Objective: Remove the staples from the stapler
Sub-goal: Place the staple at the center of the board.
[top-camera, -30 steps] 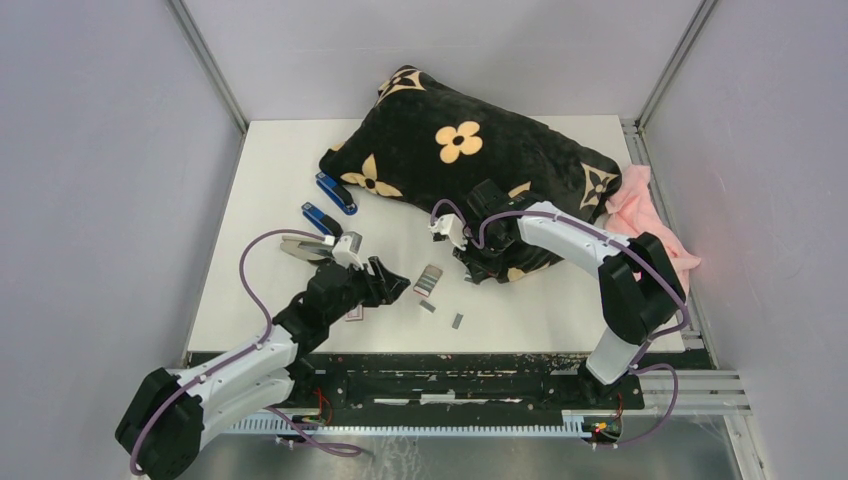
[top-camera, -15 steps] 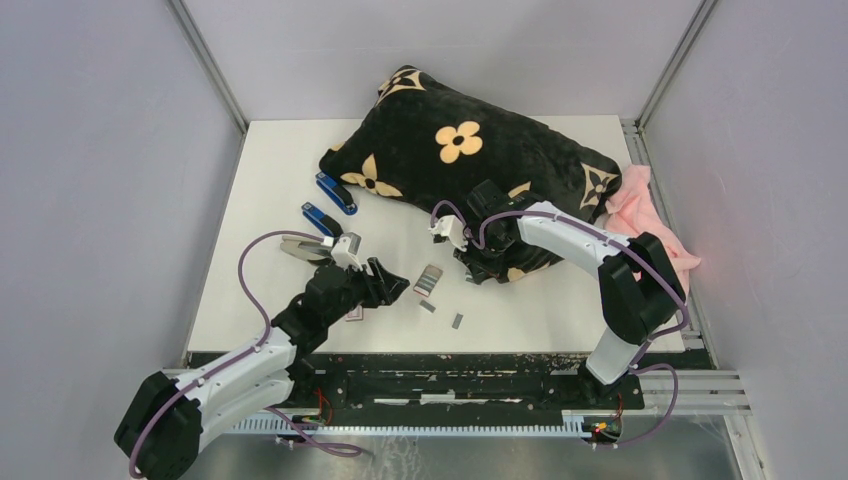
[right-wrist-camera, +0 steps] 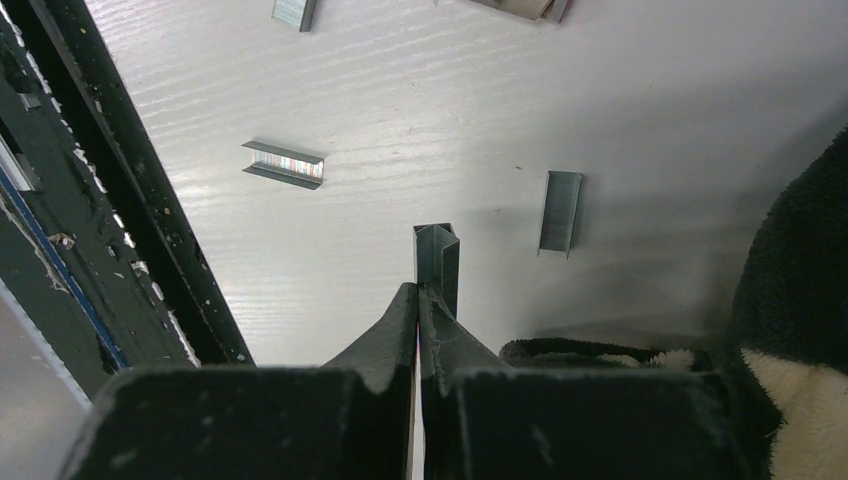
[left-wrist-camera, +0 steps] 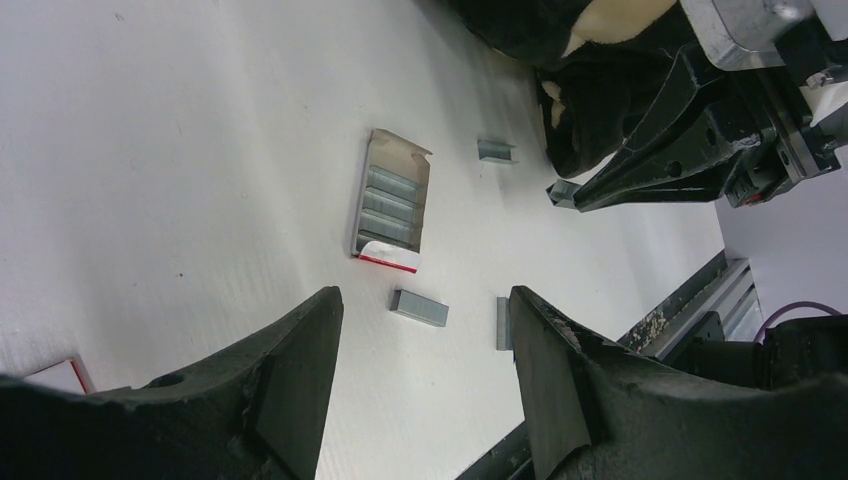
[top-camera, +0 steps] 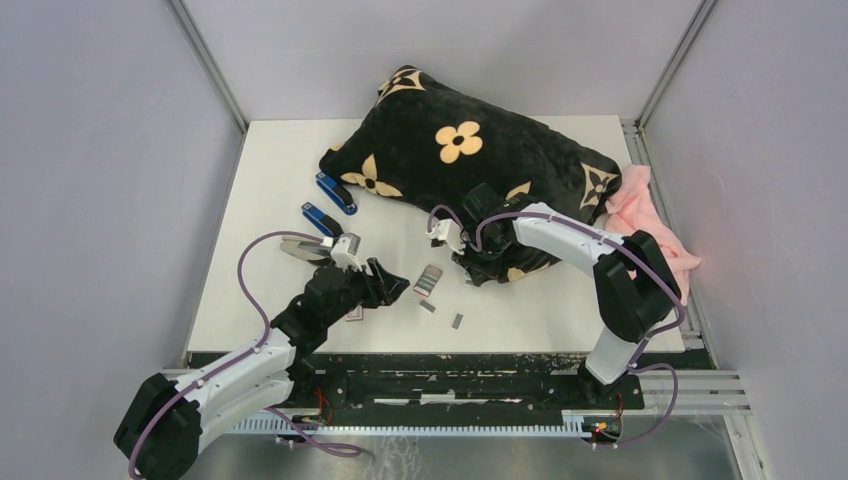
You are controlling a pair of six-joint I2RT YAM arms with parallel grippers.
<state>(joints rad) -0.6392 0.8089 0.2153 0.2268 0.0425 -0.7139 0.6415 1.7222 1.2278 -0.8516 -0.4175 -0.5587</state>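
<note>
White table holds unloaded staples; right end effector clenches one strip for placement; left end effector released

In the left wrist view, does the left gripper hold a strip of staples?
No: the left gripper is open, and the nearest staple strip lies free on the table.

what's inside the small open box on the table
Grey staple strips lying side by side fill the box; whatever lies beneath them is covered.
</note>
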